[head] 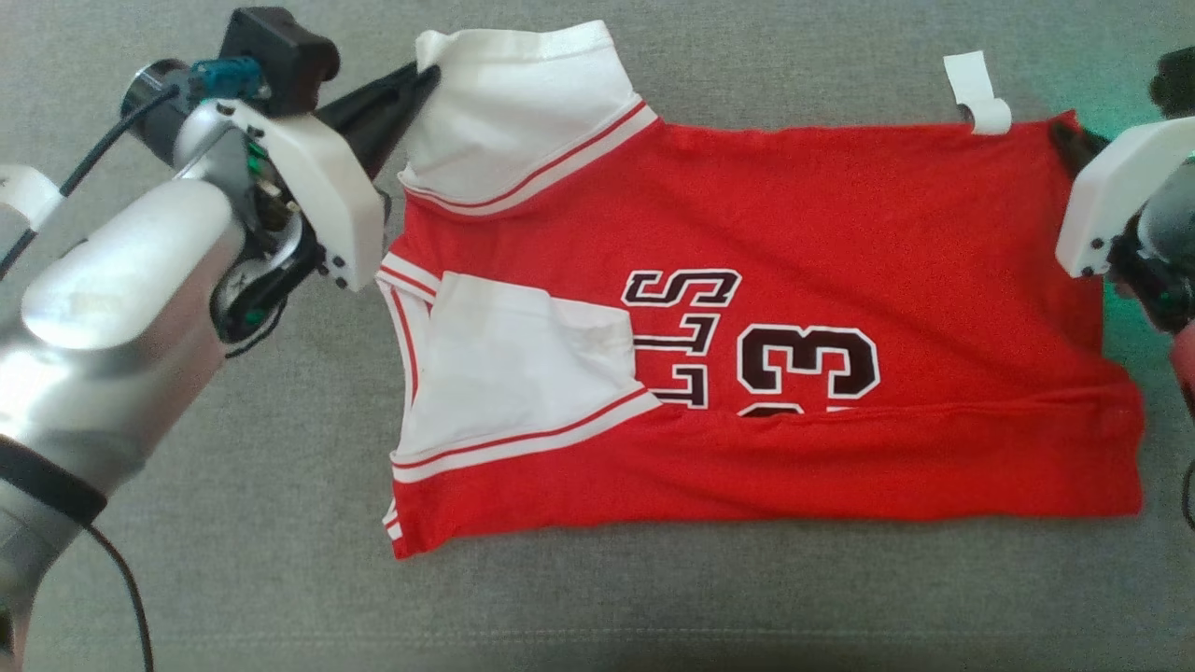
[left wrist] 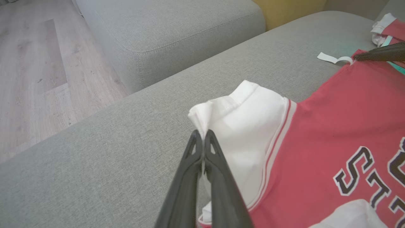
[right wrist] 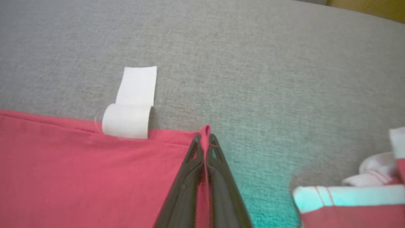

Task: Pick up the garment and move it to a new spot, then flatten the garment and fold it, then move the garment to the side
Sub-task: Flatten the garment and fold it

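The garment [head: 794, 308] is a red jersey with white sleeves and dark lettering, lying partly folded on the grey sofa cushion [head: 280, 560]. My left gripper [head: 425, 79] is shut on the corner of the far white sleeve [left wrist: 240, 126], pinching the cloth between its fingertips [left wrist: 202, 136]. At the jersey's far right corner my right gripper [head: 1064, 135] is shut on the red hem [right wrist: 205, 129], with cloth squeezed between its fingers. A white label [right wrist: 133, 104] curls out from the hem just left of that grip.
Another red and white garment [right wrist: 351, 199] lies bunched on the cushion to the right of the jersey. A second grey cushion [left wrist: 171, 28] and wooden floor [left wrist: 34, 72] lie beyond the sofa's edge on my left.
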Available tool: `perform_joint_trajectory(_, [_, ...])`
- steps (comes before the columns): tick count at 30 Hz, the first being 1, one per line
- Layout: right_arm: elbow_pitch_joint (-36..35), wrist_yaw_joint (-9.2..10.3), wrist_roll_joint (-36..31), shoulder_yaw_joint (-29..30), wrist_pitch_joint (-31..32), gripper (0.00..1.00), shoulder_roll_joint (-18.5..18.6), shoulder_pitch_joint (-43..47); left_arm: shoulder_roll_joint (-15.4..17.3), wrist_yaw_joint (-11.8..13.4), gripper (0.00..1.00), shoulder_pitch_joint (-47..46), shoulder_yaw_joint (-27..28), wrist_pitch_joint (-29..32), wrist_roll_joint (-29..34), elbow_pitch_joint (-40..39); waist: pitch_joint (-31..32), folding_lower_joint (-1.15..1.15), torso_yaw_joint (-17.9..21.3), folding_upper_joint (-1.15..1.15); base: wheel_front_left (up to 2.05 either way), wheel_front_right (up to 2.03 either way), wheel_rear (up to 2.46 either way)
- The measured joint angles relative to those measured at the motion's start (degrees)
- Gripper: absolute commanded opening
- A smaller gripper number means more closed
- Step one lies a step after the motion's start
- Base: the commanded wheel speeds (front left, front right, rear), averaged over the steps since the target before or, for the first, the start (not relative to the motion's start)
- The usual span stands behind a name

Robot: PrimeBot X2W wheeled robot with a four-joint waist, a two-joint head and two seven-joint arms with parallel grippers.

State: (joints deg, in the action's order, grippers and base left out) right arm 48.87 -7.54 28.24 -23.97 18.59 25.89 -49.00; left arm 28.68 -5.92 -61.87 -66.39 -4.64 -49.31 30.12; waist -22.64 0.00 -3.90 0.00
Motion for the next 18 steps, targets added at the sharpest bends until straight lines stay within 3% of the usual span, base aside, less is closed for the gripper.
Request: perform_joint_trajectory(18, [1.70,0.00,2.13,-1.11,-17.03,0.00,-0.14,-12.62,-0.25,0.02,0.00,-9.39,2.87,-7.12,2.44,10.98,-2.20,0.00,2.21,0.00,0.00,0.00,0.00])
